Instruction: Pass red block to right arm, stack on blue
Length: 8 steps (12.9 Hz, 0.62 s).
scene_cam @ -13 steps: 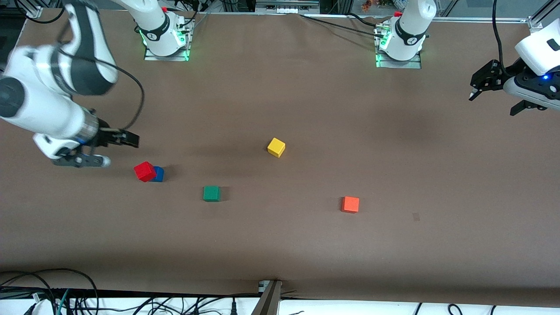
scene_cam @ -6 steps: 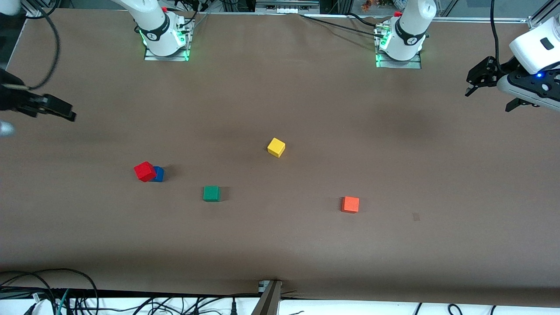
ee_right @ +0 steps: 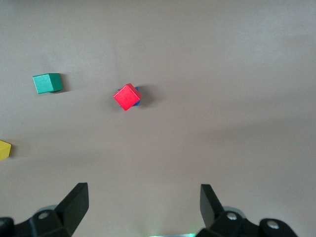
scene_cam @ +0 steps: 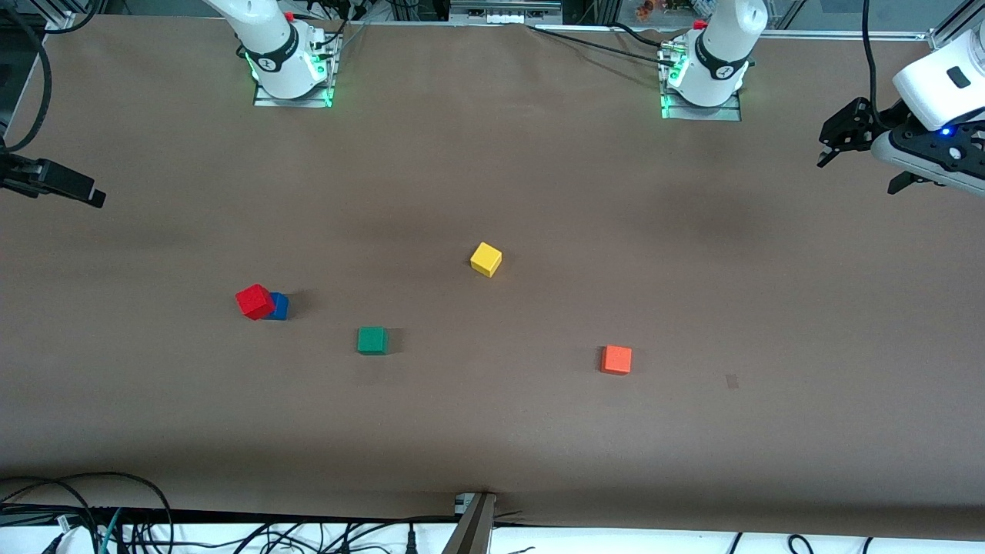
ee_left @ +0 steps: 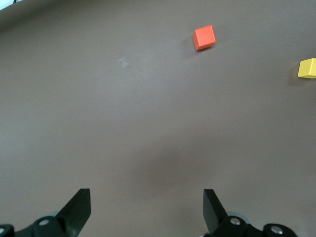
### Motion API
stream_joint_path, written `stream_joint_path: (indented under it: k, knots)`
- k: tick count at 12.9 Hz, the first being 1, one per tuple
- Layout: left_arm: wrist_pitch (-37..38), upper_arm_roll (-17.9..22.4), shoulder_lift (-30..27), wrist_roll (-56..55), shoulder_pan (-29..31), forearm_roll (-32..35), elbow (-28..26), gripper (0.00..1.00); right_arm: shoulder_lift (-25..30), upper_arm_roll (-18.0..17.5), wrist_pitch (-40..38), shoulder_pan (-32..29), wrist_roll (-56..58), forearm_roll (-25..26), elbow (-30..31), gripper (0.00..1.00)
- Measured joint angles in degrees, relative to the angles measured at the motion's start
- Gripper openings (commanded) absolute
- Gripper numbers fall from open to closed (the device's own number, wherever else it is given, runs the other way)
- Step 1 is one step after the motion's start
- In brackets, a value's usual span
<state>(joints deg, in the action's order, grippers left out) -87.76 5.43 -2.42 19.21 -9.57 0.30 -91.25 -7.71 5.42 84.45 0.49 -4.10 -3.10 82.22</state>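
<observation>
Red block [scene_cam: 254, 301]: matte cube sitting skewed atop blue cube [scene_cam: 278, 306] | green cube [scene_cam: 372, 340] near that stack | my right gripper [ee_right: 143, 202] wide, empty, above it | my left gripper [ee_left: 147, 207] wide, empty, waiting well apart.

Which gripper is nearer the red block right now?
Right. The right gripper is open at the right arm's end of the table, where the red block sits on the blue cube. The left gripper is open at the other end.

The red block [scene_cam: 254, 301] hides most of the blue block [scene_cam: 279, 306]. The right gripper [scene_cam: 65, 185] is cut off at the front view's edge.
</observation>
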Motion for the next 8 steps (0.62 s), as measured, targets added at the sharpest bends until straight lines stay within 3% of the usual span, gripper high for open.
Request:
stream_joint_path:
  k: [3,5,8]
  knots:
    - [0.0,-3.3,0.0,0.0,3.5,0.0,0.0,1.00,3.2,-5.2,0.7,-4.4,-0.1,0.1,4.4,1.00]
    - [0.0,-6.9,0.1,-0.1,6.8,0.0,0.0,1.00,5.4,-5.7,0.7,-4.6,-0.1,0.5,6.2,1.00]
    - [0.0,-7.7,0.1,-0.3,7.4,0.0,0.1,1.00,8.0,-5.3,0.8,-3.3,-0.1,2.2,8.9,1.00]
